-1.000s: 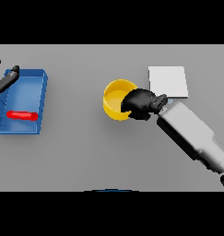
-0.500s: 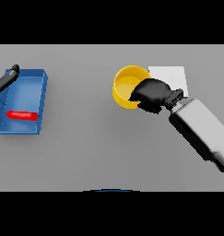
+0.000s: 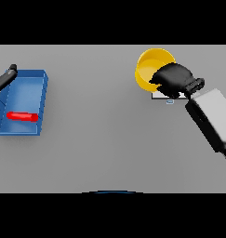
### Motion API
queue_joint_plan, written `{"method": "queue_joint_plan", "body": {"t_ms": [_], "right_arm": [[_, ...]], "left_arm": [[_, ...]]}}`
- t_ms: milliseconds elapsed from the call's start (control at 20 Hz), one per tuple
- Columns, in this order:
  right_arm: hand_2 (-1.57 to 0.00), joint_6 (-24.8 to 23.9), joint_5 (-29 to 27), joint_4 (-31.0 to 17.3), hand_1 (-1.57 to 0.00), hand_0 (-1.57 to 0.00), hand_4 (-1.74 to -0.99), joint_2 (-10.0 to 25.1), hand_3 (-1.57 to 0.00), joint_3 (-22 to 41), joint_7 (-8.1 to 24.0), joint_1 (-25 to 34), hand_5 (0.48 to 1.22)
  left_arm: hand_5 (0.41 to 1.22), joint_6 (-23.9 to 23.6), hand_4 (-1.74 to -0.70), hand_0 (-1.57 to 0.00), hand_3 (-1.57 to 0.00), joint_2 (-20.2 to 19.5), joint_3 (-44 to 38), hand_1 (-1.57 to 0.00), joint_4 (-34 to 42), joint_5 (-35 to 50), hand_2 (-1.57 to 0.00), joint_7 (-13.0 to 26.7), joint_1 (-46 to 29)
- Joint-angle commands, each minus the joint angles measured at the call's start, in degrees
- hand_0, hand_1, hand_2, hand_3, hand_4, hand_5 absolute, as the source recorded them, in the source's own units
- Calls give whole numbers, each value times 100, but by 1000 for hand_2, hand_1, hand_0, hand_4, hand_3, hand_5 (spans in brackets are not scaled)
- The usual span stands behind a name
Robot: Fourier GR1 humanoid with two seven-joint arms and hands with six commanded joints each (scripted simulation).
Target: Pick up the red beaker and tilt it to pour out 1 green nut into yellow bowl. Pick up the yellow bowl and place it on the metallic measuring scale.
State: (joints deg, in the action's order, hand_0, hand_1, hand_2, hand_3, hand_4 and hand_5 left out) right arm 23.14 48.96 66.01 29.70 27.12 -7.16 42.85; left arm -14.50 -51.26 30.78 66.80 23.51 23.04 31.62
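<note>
My right hand [image 3: 174, 80] is shut on the near right rim of the yellow bowl [image 3: 149, 67] and holds it over the metallic measuring scale [image 3: 162, 95]. Most of the scale is hidden under the bowl and hand; only its near edge shows. The red beaker [image 3: 22, 116] lies on its side in the blue tray [image 3: 39, 100] at the left. My left hand [image 3: 3, 77] shows at the far left edge by the tray's far corner. I see no green nut in the bowl.
The blue tray stands at the left side of the grey table [image 3: 100, 139]. My right forearm [image 3: 213, 118] crosses the right side of the table.
My right hand has carried the yellow bowl up and to the right, from beside the scale to over it. The left hand and the beaker have not moved.
</note>
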Motion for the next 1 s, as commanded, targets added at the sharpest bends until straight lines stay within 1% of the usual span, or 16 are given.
{"method": "queue_joint_plan", "body": {"t_ms": [0,50,100,150,200,250,300,350,400,500,600,700,800,850,900,950], "right_arm": [[-1540,-178,31,-205,-1571,-1570,-1741,13,-1143,-22,-136,-19,1221],[-1546,-187,9,-326,-1571,-1570,-1741,95,-1146,-74,-256,39,1221],[-1549,-267,21,-470,-1571,-1570,-1741,74,-1147,-124,-155,61,1221],[-1542,-347,52,-659,-1571,-1571,-1741,70,-1150,-154,-165,116,1221],[-1537,-342,40,-785,-1571,-1571,-1741,65,-1147,-187,-137,159,1221],[-1519,-442,75,-936,-1571,-1571,-1741,34,-1156,-186,-170,182,1221],[-1500,-544,56,-1139,-1571,-1571,-1741,32,-1169,-230,-278,174,1221],[-1487,-647,73,-1349,-1571,-1571,-1741,-9,-1195,-250,-274,201,1221],[-1474,-686,83,-1519,-1571,-1571,-1741,-2,-1235,-267,-300,220,1221],[-1451,-717,33,-1823,-1571,-1571,-1741,-38,-1295,-351,-272,328,1221],[-1428,-796,7,-2115,-1571,-1571,-1741,-129,-1331,-391,-325,356,1221],[-1405,-809,-38,-2335,-1571,-1562,-1741,-227,-1374,-430,-359,443,1221],[-1382,-786,-68,-2533,-1571,-1528,-1741,-250,-1440,-461,-443,472,1221],[-1369,-769,-91,-2597,-1571,-1469,-1741,-284,-1466,-485,-390,452,1221],[-1363,-758,-85,-2619,-1571,-1417,-1741,-279,-1487,-476,-419,461,1221],[-1375,-751,-61,-2639,-1571,-1402,-1741,-311,-1427,-450,-392,479,1221]], "left_arm": [[730,-33,-737,1,1,46,25,1,21,-7,1,15,-13],[734,-21,-739,1,1,34,5,1,-29,-15,1,-5,9],[738,-7,-737,1,1,57,11,1,-87,-23,1,-9,16],[735,-33,-732,1,1,-26,21,1,20,-34,1,24,-58],[734,-17,-727,1,1,-7,63,1,46,-55,1,76,-33],[732,-23,-722,1,1,-5,61,1,38,-69,1,48,-15],[725,-49,-719,1,1,19,86,1,50,-81,1,68,-41],[720,-32,-720,1,1,15,87,1,45,-75,1,121,-21],[717,-83,-722,1,1,-50,52,1,151,-48,1,76,-101],[713,-51,-726,1,1,-29,35,1,107,-14,1,157,-36],[710,-78,-726,1,1,-6,67,1,107,-50,1,149,-56],[710,-64,-726,1,1,-8,82,1,138,-52,1,164,-44],[713,-41,-729,1,1,4,78,1,59,-56,1,122,-67],[710,-42,-727,1,1,-9,75,1,76,-62,1,100,-74],[712,-30,-727,1,1,33,91,1,31,-80,1,90,-38],[713,-50,-728,1,1,43,96,1,51,-77,1,88,-55]]}}
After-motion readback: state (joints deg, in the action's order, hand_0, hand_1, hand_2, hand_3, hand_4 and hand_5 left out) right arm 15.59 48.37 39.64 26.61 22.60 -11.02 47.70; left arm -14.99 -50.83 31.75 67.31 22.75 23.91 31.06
